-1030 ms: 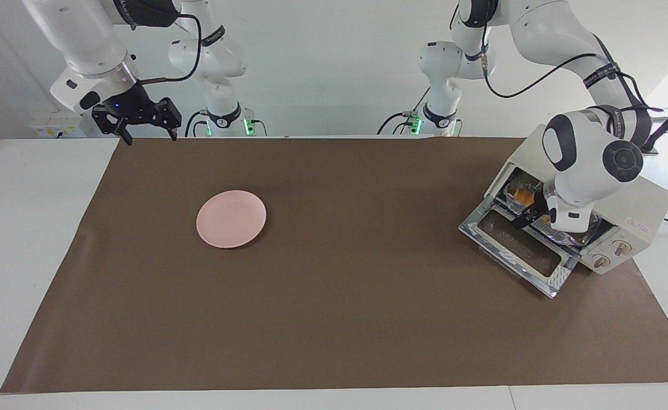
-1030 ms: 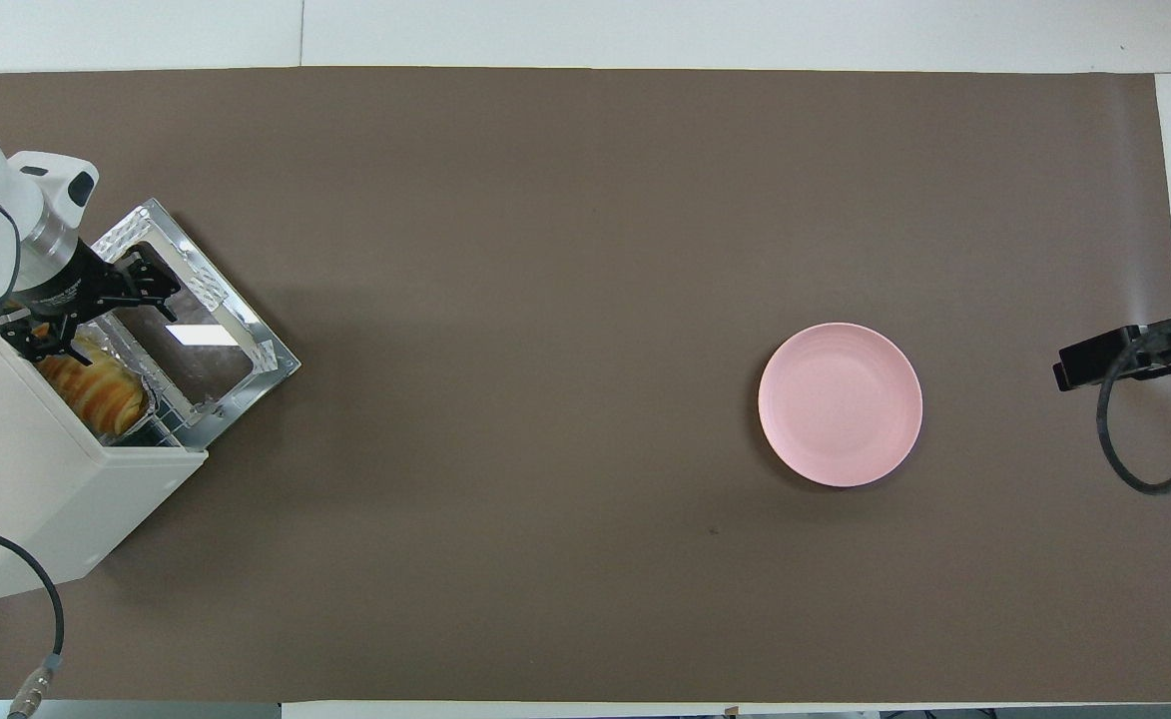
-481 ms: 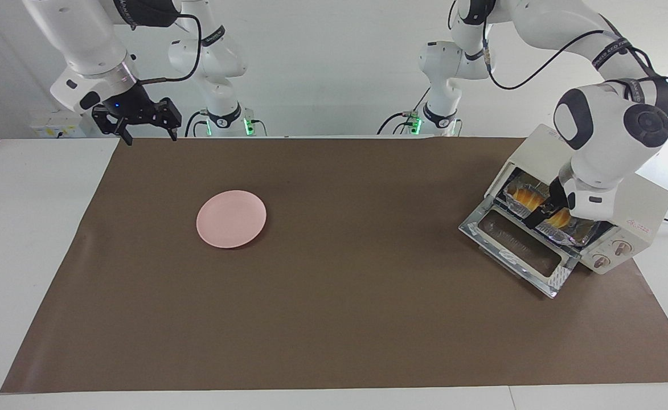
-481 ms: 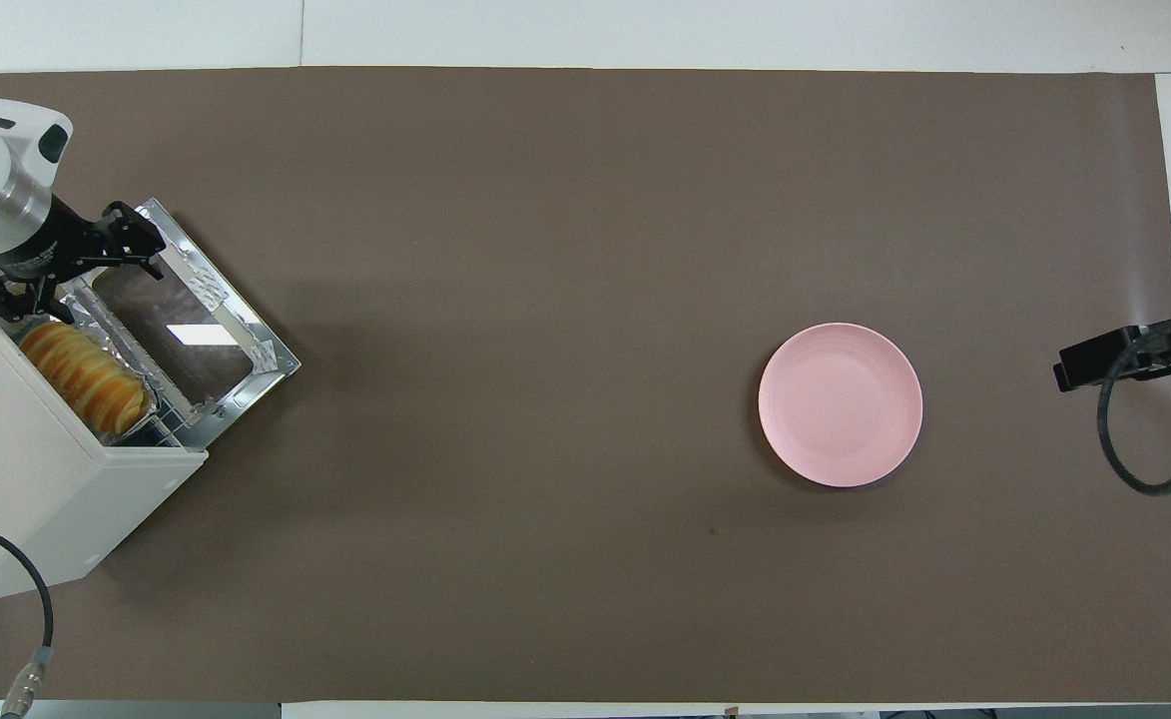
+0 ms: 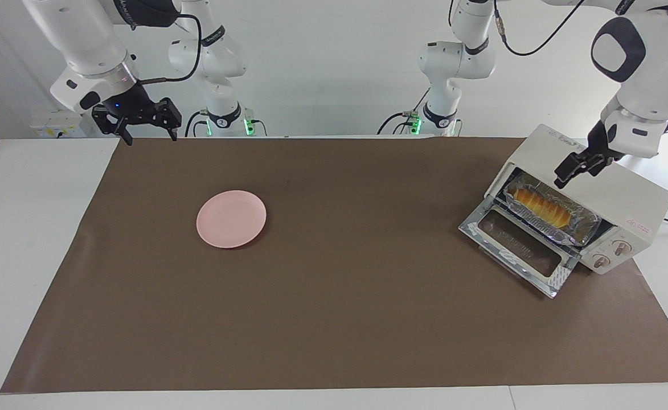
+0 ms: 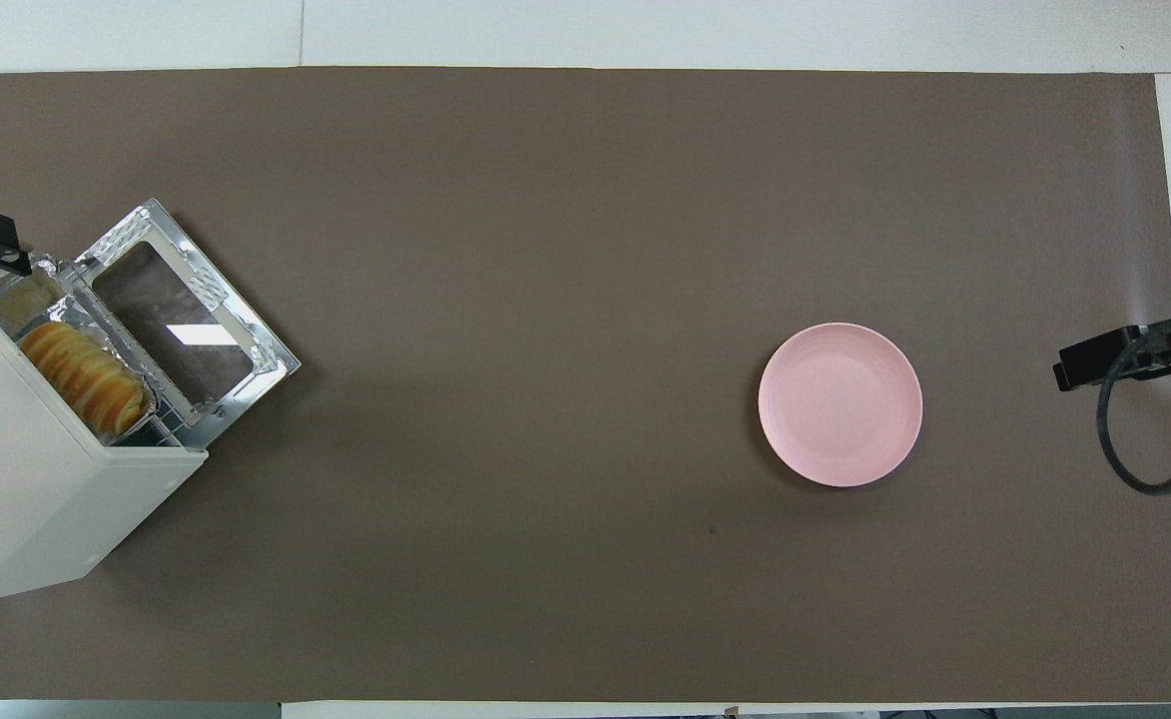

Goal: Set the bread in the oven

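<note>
Lifted clear of the toaster oven point(image 5: 624, 191), left gripper point(image 5: 573, 168) gapes empty; bread point(image 5: 541, 206) fills foil tray point(image 5: 587, 223) inside, 3 o'clock facing; right gripper point(image 5: 147, 132) waits wide.

I can make out small red markings on the oven point(image 5: 641, 229) side panel, below the left gripper point(image 5: 577, 165), and faint print on its top edge; neither is legible. No other readable text.

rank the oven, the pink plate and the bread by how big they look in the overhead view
Largest to smallest as seen in the overhead view:
1. oven, with its door dropped open
2. pink plate
3. bread, partly hidden by the oven's top, lying in the foil tray
</note>
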You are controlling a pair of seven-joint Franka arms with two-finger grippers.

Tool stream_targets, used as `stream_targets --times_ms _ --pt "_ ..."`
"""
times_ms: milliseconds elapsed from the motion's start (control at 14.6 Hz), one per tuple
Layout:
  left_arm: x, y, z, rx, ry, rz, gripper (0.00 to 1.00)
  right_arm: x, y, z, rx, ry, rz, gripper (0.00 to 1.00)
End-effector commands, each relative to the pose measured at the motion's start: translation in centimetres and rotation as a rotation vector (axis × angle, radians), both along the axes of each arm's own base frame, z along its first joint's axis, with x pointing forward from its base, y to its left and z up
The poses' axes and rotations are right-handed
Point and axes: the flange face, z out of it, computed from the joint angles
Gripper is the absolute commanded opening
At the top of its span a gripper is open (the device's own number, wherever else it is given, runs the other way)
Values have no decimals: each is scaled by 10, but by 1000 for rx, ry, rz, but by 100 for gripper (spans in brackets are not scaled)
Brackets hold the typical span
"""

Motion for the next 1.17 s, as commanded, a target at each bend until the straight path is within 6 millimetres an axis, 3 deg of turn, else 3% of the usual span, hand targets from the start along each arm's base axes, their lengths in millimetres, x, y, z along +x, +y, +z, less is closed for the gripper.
stream_targets --times_ms 0,275,1099 --pt "-15 10 -3 -21 28 -41 100 -5 -3 0 -3 -1 14 100" --pt "-17 19 1 -21 17 -28 100 -5 -3 -1 -3 0 14 100" --pt "-14 18 1 -18 16 -26 100 -5 -3 0 -3 -1 14 100"
